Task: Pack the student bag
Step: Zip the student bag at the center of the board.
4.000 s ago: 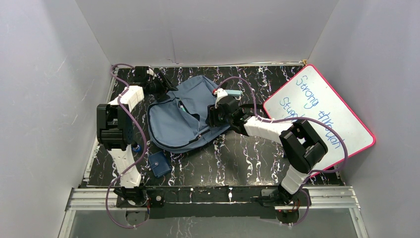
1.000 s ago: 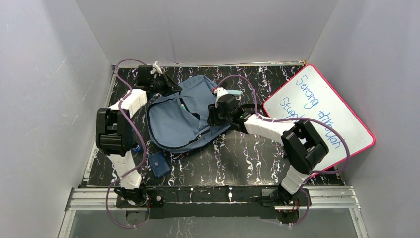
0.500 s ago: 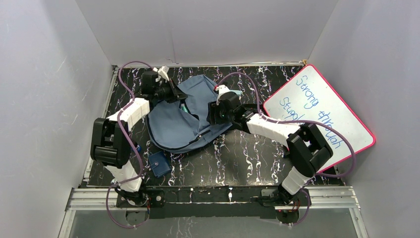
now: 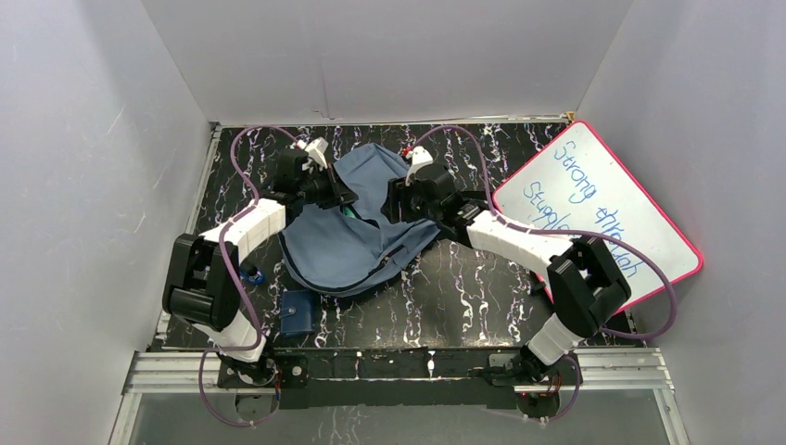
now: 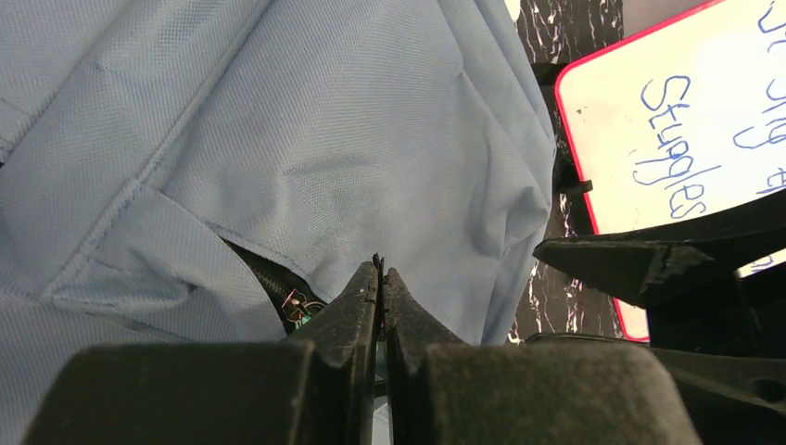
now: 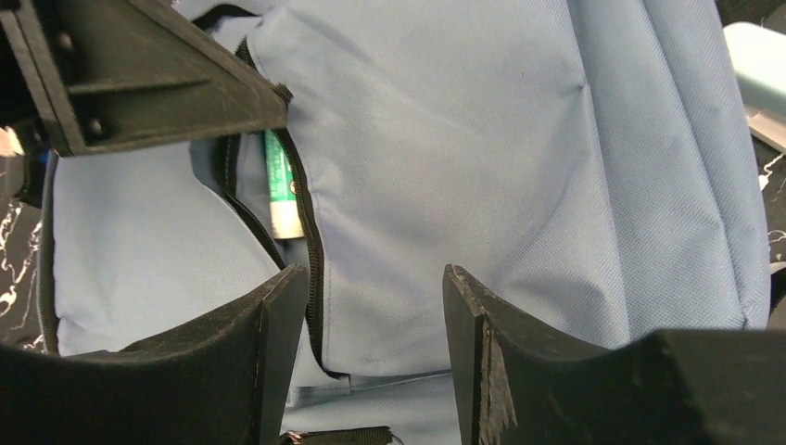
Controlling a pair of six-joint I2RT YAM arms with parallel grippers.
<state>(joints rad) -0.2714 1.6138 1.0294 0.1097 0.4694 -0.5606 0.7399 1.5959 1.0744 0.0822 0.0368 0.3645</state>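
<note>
The slate-blue student bag (image 4: 357,236) lies in the middle of the black marbled table, its main zipper partly open. My left gripper (image 4: 345,197) is at the bag's upper left edge. Its jaws are shut, and a thin black zipper tab (image 5: 377,260) sticks out between the tips (image 5: 379,271). My right gripper (image 4: 394,200) faces it from the right and stands open (image 6: 375,278) over the bag's fabric beside the zipper track (image 6: 310,232), gripping nothing. A green-and-white tube (image 6: 278,185) shows inside the opening.
A pink-rimmed whiteboard (image 4: 598,209) with blue writing leans at the right. A small dark-blue pouch (image 4: 298,312) lies near the front left, and a small blue thing (image 4: 250,275) sits by the left arm. A light-blue box (image 6: 760,60) lies beside the bag. Grey walls enclose the table.
My left gripper has moved right along the bag's top edge and closed. The right gripper has shifted away from the arm bases and opened wider. The bag has shifted slightly right and toward the arm bases.
</note>
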